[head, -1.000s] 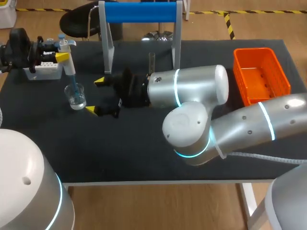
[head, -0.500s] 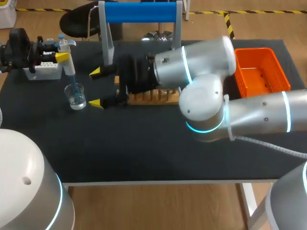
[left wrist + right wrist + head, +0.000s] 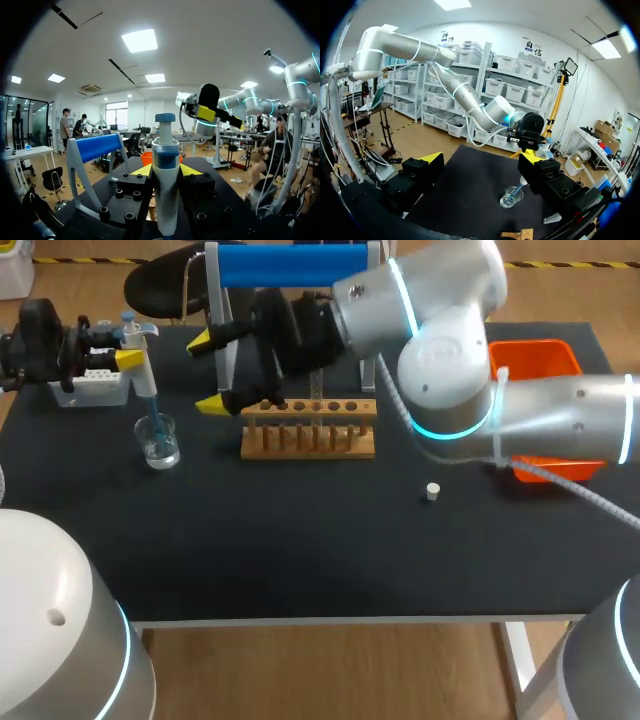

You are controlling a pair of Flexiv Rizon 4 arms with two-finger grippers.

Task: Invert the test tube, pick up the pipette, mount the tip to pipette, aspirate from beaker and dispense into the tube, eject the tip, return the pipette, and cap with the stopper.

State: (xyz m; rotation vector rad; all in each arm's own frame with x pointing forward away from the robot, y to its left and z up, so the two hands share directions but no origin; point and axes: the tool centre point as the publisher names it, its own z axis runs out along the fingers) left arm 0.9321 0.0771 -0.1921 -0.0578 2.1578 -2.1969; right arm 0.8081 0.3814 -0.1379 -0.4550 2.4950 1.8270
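My left gripper is shut on the blue-and-white pipette, which stands upright with its tip inside the glass beaker. In the left wrist view the pipette sits between my left gripper's yellow fingers. My right gripper hangs open and empty above the table, just left of the wooden tube rack. A clear test tube stands in the rack. A small white stopper lies right of the rack. Past my right gripper I see the beaker ahead.
A stand with a blue bar rises at the back behind the rack. A white tip box sits at the far left under my left gripper. An orange basket stands at the right, partly hidden by my right arm.
My right arm has risen and swung back toward the far side, uncovering the rack and the stopper. The left arm, pipette and beaker have not moved.
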